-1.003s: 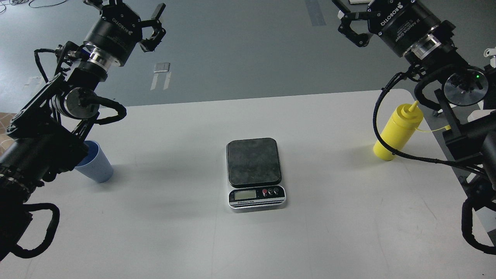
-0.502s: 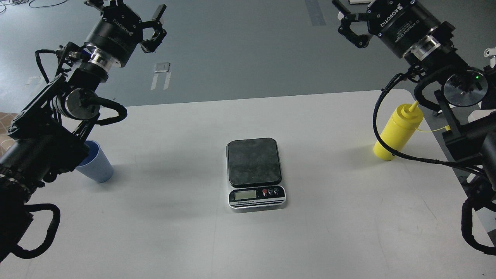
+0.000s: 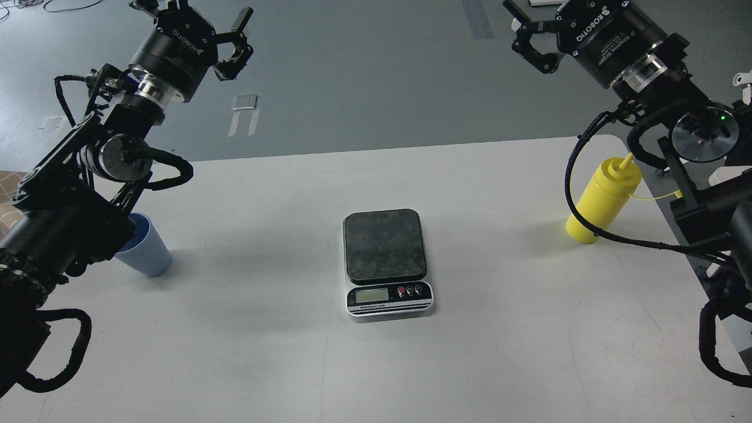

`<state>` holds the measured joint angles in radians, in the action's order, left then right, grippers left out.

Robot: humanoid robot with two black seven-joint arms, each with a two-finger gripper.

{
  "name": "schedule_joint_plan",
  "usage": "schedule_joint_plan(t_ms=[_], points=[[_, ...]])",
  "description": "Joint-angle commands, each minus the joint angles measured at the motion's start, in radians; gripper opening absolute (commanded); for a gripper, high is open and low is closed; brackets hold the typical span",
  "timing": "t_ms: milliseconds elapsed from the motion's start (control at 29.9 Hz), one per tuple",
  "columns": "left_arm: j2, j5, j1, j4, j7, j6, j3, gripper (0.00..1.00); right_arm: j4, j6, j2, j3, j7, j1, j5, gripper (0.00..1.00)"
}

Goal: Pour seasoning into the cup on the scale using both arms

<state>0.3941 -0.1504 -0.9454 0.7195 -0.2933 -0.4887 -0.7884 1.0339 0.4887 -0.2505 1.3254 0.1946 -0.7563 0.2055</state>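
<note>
The scale [image 3: 385,260] sits at the table's middle, its dark platform bare and its display toward me. The blue-grey cup [image 3: 145,254] stands upright at the table's left, partly hidden behind my left arm. The yellow seasoning bottle [image 3: 602,200] stands at the right, its nozzle uncapped and its cap hanging on a tether; an arm cable crosses in front of it. My left gripper [image 3: 192,10] is open and empty, raised high beyond the table's far left. My right gripper [image 3: 518,23] is open and empty, raised high at the far right, above and behind the bottle.
The white table [image 3: 505,346] has a rounded far right corner, with grey floor beyond its far edge. A small grey object [image 3: 245,102] and tape marks lie on the floor. Thick arm links and cable loops fill both side edges of the view.
Both arms have hardly moved. The cup, scale and bottle are where they were.
</note>
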Motion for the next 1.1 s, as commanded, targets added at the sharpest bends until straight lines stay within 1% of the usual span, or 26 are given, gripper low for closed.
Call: schedule_joint_plan(t_ms=[0,334,569,836,936,1070], points=[[0.000,0.000,0.000,0.001,0.005,0.000,0.000,0.98,0.000,0.000,0.000,0.000,0.000,0.000,0.000,1.00],[0.002,0.000,0.000,0.003,0.002,0.000,0.000,0.98,0.000,0.000,0.002,0.002,0.000,-0.001,0.000,1.00],[0.005,0.000,-0.001,0.003,0.010,0.000,0.000,0.98,0.000,0.000,0.002,0.002,0.000,-0.001,0.000,1.00],[0.006,-0.008,-0.001,0.003,0.002,0.000,0.002,0.98,0.000,0.000,0.002,0.002,0.000,-0.001,0.000,1.00],[0.012,-0.050,-0.001,0.003,-0.001,0.000,0.008,0.98,-0.002,0.000,0.002,0.002,0.000,-0.001,0.000,1.00],[0.017,-0.190,-0.007,0.005,-0.001,0.000,0.012,0.98,0.000,0.000,0.000,0.002,-0.001,0.000,0.000,1.00]])
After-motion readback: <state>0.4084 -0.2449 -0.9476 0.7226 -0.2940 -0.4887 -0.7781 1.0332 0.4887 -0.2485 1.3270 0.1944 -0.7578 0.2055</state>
